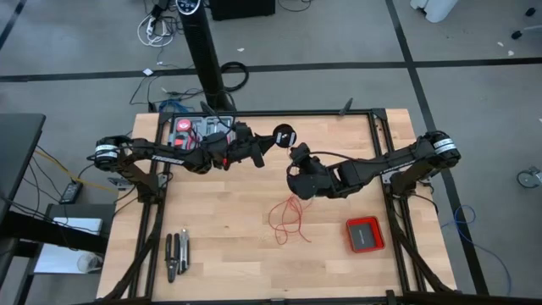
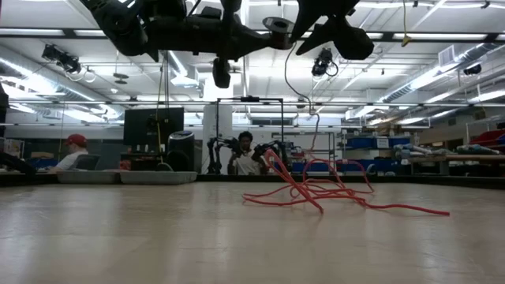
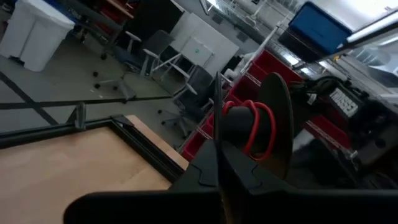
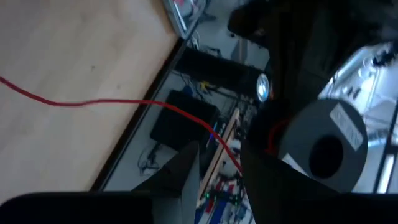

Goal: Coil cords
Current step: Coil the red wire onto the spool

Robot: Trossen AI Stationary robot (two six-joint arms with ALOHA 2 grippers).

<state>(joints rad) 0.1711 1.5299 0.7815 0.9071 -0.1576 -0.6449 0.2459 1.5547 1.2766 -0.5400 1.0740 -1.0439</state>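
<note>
Trailing thin red wire (image 1: 289, 217), loose squiggly loops, few turns on black spool (image 1: 284, 134)

Grey floor (image 1: 356, 34), ceiling strip lights (image 2: 79, 33), shelving (image 2: 371, 146), office chairs (image 3: 155, 46).

The spool (image 1: 284, 134) hangs above the table (image 1: 237, 246), just right of the left gripper (image 1: 264, 146). The right gripper (image 1: 298, 157) is near the spool's right side. The loose wire (image 1: 290, 219) lies on the table below them, with the box (image 1: 365, 233) to its right and the pliers (image 1: 176, 254) well to its left.
</note>
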